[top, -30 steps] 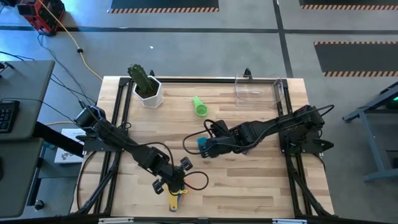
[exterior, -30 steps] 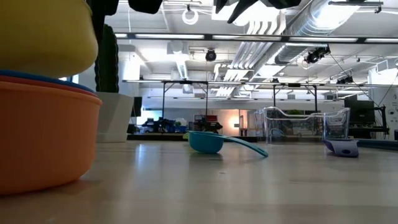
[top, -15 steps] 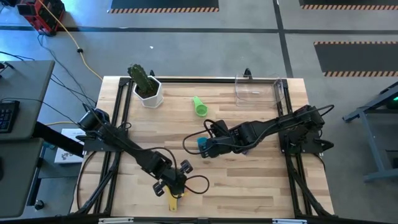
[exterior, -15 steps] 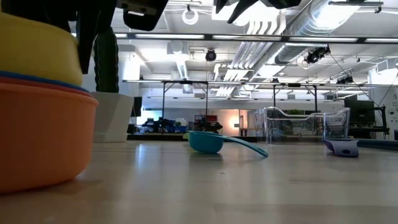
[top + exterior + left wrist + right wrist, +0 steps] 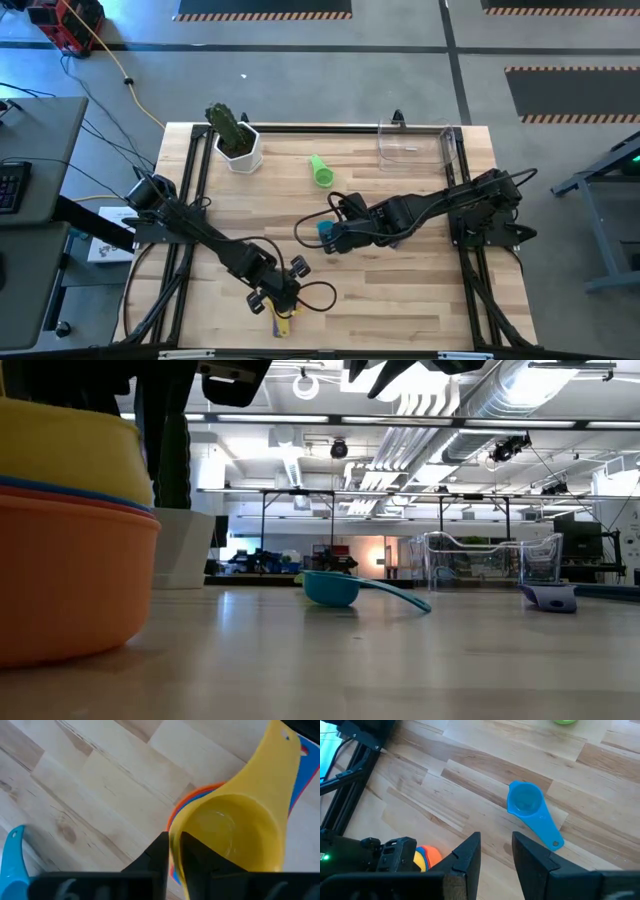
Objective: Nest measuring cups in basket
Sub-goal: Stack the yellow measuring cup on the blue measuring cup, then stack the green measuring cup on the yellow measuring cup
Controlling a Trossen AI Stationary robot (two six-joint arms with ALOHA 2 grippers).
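My left fingers (image 5: 174, 840) hang over the stack near the front edge of the surface (image 5: 400, 290). There the yellow cup (image 5: 225, 830) sits inside the blue cup (image 5: 296, 785), which sits inside the orange cup (image 5: 70, 580). The two tips straddle the yellow cup's thin rim wall, one inside the bowl and one outside. I cannot tell whether they are pinching that wall or have let it go.

My right fingers (image 5: 495, 845) are spread with nothing between them, hovering above the teal cup (image 5: 525, 802), which lies alone mid-surface with its handle on the wood. The green cup (image 5: 321, 173) lies farther back, and the purple cup (image 5: 548, 597) rests towards the basket (image 5: 412, 145). The basket stands at the back right corner with no cup visible in it, well apart from the stack.

These cups look light, stiff and slick, so I judge that a squeeze on a rounded bowl could shoot one sideways. The flat handle or the rim wall looks like the safer hold. Nested cups may drag each other up or slide apart, so the stack is probably best lifted by the outermost orange cup. The clear basket seems thin and light and is likely to scoot if bumped.
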